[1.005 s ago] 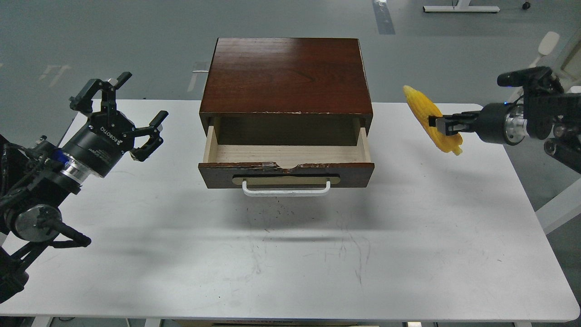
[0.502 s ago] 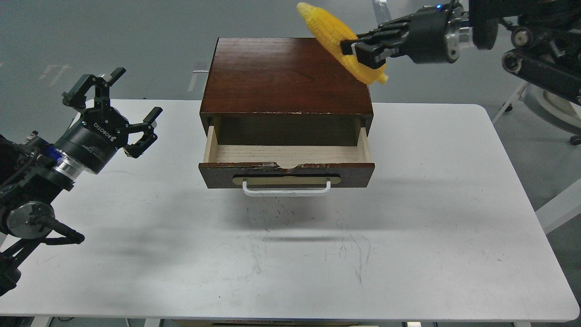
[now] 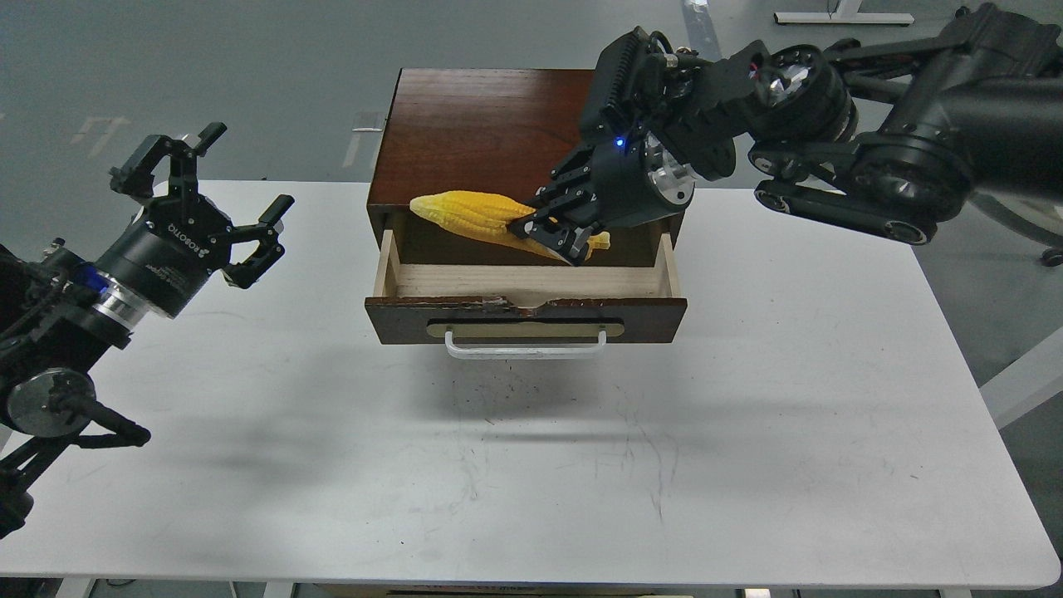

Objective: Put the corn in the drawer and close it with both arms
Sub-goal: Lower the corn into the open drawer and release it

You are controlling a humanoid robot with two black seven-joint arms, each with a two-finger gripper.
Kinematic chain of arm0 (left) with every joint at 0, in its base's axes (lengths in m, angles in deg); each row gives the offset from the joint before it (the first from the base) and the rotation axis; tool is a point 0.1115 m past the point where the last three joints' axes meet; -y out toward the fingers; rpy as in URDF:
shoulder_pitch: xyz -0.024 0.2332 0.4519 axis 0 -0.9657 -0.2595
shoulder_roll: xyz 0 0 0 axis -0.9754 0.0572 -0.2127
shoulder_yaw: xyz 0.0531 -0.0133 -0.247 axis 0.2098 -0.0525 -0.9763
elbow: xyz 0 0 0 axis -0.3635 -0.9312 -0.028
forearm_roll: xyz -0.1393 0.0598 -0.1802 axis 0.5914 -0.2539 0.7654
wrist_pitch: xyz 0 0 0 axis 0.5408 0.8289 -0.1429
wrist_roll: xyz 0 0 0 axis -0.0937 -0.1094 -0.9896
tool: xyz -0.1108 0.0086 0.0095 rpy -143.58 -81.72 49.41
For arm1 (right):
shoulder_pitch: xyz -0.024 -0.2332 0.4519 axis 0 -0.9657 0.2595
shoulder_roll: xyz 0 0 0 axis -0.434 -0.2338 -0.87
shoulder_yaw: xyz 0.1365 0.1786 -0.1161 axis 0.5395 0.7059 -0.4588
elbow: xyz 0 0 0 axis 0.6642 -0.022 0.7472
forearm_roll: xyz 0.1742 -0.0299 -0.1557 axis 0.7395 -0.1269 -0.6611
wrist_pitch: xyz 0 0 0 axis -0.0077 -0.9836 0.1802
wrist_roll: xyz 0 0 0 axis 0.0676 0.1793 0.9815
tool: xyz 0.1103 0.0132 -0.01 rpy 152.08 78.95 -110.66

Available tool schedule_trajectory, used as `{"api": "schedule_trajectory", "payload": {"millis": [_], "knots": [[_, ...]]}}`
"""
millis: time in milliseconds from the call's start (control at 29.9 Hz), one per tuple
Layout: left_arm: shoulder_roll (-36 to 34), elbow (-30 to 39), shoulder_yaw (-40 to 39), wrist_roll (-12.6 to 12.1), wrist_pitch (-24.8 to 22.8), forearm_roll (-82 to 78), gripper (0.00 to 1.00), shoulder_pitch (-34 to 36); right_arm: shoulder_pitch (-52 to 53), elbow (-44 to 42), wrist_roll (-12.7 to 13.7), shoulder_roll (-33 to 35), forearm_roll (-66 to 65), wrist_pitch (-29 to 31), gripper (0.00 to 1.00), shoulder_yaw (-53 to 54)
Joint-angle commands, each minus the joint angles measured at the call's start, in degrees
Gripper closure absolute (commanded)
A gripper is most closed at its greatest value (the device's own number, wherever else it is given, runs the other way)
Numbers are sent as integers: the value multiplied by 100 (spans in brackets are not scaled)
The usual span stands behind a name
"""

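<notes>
- White table nearest the camera, scuffed with dark marks in the middle; nothing lies on its near half.
- Left gripper at the left edge, above the table, fingers spread wide and grasping nothing (well apart from the cabinet).
- Drawer pulled open toward the near side: dark brown chipped front, tan oval plate, white bar handle. Pale wood lining visible and no object seen resting on it.
- Corn held above the open drawer, toward its far side, lying roughly crosswise, tapered tip pointing left, thick end at the right in the gripper. It looks to be in the air, level with the cabinet's front edge, not on the drawer floor (exact height hard to judge from this angle).
- Right gripper clenched on the corn's right end, wrist angled down and left, arm coming in from the far right over the cabinet's right corner.
- Reddish-brown cabinet behind, top bare except where the right arm crosses over it.
- Grey floor beyond.
- Progress, as I judge it: pick-up done, carry to the drawer about done; corn not yet released.
- Left to do: lower and let go of the corn inside, clear the right arm, then push the drawer front shut with both arms (left one not positioned for that yet).
</notes>
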Motion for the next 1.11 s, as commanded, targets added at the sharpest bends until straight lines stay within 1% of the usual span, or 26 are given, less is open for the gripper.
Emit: {"api": "schedule_trajectory", "payload": {"millis": [0,100,234,268,301,368,435,502,536,569,603,636,670,703,770,804,871,1072], "knots": [[1,-1,1,0,0,0,1,0,-49,-35,0,-108,-50,-82,90,-170],[1,-1,1,0,0,0,1,0,-128,-219,0,-205,-50,-90,89,-197],[1,-1,-8,0,0,0,1,0,-233,-255,0,-302,-50,-91,83,-232],[1,7,-8,0,0,0,1,0,-268,-264,0,-328,-50,-91,78,-241],[-8,8,-8,0,0,0,1,0,-312,-307,0,-346,-50,-91,75,-241],[-8,8,-8,0,0,0,1,0,-356,-369,0,-364,-50,-91,75,-241],[-17,8,-8,0,0,0,1,0,-409,-396,0,-399,-50,-91,72,-241],[-43,8,-8,0,0,0,1,0,-462,-405,0,-399,-50,-91,60,-241],[-43,8,-8,0,0,0,1,0,-471,-405,0,-399,-50,-91,56,-241],[-43,8,-8,0,0,0,1,0,-471,-405,0,-408,-41,-91,47,-241],[-43,8,-8,0,0,0,1,0,-471,-405,0,-408,-41,-91,46,-241],[-52,8,-8,0,0,0,1,0,-471,-405,0,-399,-41,-91,40,-241],[-52,8,-8,0,0,0,1,0,-471,-405,0,-399,-41,-91,36,-241],[-52,8,-8,0,0,0,1,0,-471,-405,0,-399,-41,-91,34,-241],[-43,8,-8,0,0,0,1,0,-471,-396,0,-390,-41,-99,28,-241],[-43,8,-8,0,0,0,1,0,-471,-396,0,-390,-41,-99,27,-241],[-52,8,-8,0,0,0,1,0,-462,-387,0,-381,-41,-126,23,-241],[-52,8,-17,0,0,0,1,9,-322,-352,0,-346,12,-152,22,-206]]}}
